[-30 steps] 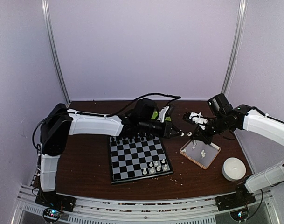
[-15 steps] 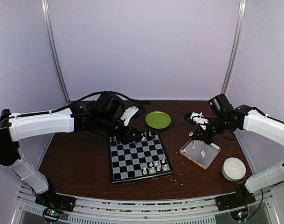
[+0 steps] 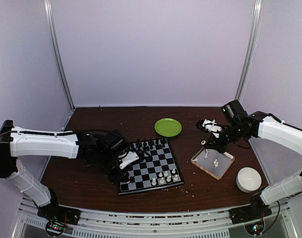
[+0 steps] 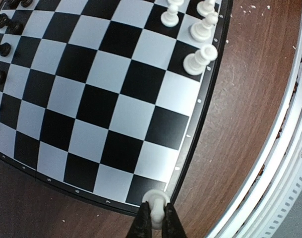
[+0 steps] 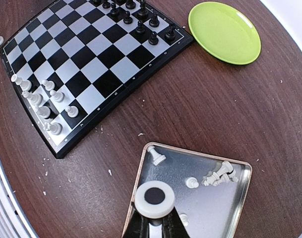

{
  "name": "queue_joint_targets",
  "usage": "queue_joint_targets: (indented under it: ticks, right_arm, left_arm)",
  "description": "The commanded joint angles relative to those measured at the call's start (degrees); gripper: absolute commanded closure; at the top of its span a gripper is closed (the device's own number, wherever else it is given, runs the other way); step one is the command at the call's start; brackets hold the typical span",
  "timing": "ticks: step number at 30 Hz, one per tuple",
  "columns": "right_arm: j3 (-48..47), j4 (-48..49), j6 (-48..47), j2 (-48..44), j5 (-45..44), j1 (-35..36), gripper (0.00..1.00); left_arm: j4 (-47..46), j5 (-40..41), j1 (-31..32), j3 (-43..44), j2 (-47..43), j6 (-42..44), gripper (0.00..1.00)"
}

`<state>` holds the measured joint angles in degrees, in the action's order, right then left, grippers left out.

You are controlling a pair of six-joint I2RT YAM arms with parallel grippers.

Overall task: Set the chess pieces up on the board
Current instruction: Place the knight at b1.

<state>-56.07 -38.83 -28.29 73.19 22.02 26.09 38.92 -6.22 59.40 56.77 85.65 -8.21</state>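
Left arm at the board's corner, chessman in hand

On the table, the board lies up-frame of the left fingers, clamped on a white chessman at its bottom corner. The right fingers, farther off over the tray, pinch a second chessman, base toward the camera.

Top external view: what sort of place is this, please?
Probably a robot lab test cell: plain pale walls box in a brown table, the left arm and right arm are bolted to a metal rail, and a chessboard lies between them.
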Motion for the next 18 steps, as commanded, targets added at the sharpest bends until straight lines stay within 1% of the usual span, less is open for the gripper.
queue_joint_targets:
  ticks: [1, 7, 18]
  right_arm:
    - [0.55, 0.07, -0.40, 0.17, -0.58, -0.56, 0.96]
    - [0.53, -0.03, -0.45, 0.29, -0.50, -0.82, 0.96]
    - [0.53, -0.11, -0.49, 0.51, -0.32, -1.22, 0.96]
  left_arm:
    - [-0.75, 3.20, 2.30, -0.27, 2.42, 1.22, 1.00]
    - [-2.30, 3.28, 2.87, 0.34, 4.90, 1.83, 1.00]
    - [-6.54, 4.58, 3.01, 0.14, 6.72, 1.60, 1.00]
